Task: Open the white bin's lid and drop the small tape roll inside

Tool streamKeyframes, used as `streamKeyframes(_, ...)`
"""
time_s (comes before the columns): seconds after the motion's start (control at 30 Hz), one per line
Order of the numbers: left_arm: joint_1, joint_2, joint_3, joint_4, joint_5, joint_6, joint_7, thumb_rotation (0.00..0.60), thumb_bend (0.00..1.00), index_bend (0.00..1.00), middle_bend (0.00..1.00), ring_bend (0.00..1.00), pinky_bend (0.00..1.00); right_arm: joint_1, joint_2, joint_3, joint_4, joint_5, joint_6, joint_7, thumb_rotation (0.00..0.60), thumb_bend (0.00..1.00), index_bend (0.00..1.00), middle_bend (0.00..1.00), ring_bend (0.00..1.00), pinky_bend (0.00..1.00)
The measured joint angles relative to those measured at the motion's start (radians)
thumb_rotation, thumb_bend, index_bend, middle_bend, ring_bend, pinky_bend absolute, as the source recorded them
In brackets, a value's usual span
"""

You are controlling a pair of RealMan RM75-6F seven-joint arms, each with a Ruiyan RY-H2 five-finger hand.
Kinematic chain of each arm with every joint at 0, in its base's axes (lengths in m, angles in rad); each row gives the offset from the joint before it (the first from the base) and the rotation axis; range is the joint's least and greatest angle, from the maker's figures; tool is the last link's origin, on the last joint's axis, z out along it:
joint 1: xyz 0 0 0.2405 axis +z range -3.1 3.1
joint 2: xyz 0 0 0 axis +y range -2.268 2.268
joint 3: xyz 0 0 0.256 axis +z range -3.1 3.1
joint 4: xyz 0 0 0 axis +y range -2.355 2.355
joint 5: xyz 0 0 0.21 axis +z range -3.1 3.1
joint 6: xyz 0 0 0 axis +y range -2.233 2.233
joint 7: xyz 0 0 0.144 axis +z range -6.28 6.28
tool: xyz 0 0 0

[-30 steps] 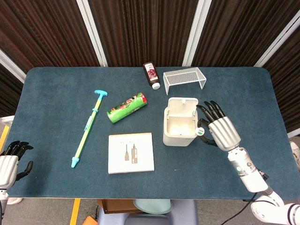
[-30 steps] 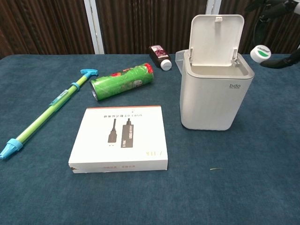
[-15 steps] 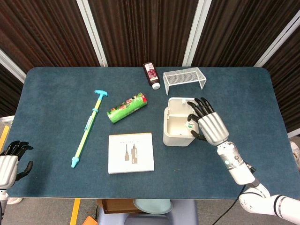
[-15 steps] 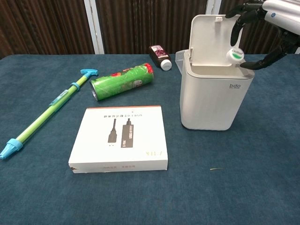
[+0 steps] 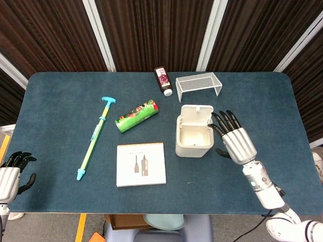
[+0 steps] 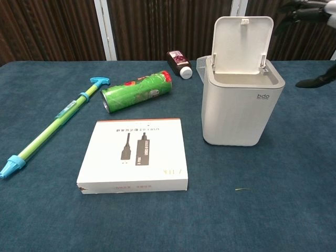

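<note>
Leftmost, the left robot hand [image 5: 11, 174] rests off the desk's [image 5: 60, 201] near corner, fingers loosely curled around nothing. Moving right come a green-and-blue stick [image 5: 94, 137], a green printed can [image 5: 136, 115], a flat white box [image 5: 141, 164], a dark bottle [image 5: 163, 80] and a wire rack [image 5: 198, 83]. Next stands the white bin [image 6: 243, 102] with its lid [image 6: 241, 42] tipped up, so the opening step looks done. The right robot hand [image 5: 235, 141] hovers just beside the bin, fingers spread and empty. No small tape roll shows on the desk or in either hand; presumably it lies inside the bin, though the interior visible from above shows none, so that remains a judgement.
</note>
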Motion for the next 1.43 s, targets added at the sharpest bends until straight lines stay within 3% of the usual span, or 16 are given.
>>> streamKeyframes(0.3,0.001,0.0,0.003,-0.007,0.006,0.002,0.007,0.6,0.38,0.36,0.24,0.17,0.47,-0.184,0.094,-0.087,-0.1,0.008,0.166,-0.119,0.6,0.12,0.33,0.14,0.01,0.09)
streamKeyframes(0.5,0.0,0.0,0.005,-0.011,0.01,0.001,0.011,0.6,0.38,0.36,0.24,0.17,0.47,-0.266,0.096,-0.126,-0.03,-0.01,0.24,-0.126,0.6,0.13,0.14,0.1,0.0,0.07)
streamKeyframes(0.6,0.0,0.0,0.006,-0.011,0.01,0.001,0.015,0.6,0.38,0.36,0.24,0.17,0.47,-0.286,0.086,-0.137,0.014,0.0,0.233,-0.11,0.6,0.13,0.07,0.06,0.0,0.06)
streamKeyframes(0.97,-0.002,-0.004,0.005,-0.01,0.004,-0.007,0.03,0.6,0.38,0.36,0.25,0.17,0.47,-0.296,0.036,-0.113,0.15,0.11,0.122,0.013,0.6,0.14,0.05,0.03,0.0,0.03)
streamKeyframes(1.2,-0.009,-0.008,0.01,-0.004,0.006,-0.022,0.031,0.6,0.38,0.36,0.25,0.17,0.47,-0.302,0.011,-0.099,0.173,0.109,0.126,-0.013,0.6,0.17,0.06,0.03,0.0,0.03)
streamKeyframes(1.43,-0.012,-0.013,0.011,-0.002,0.007,-0.024,0.038,0.6,0.38,0.36,0.25,0.17,0.47,-0.296,0.013,-0.102,0.164,0.134,0.059,-0.01,0.6,0.18,0.08,0.03,0.0,0.03)
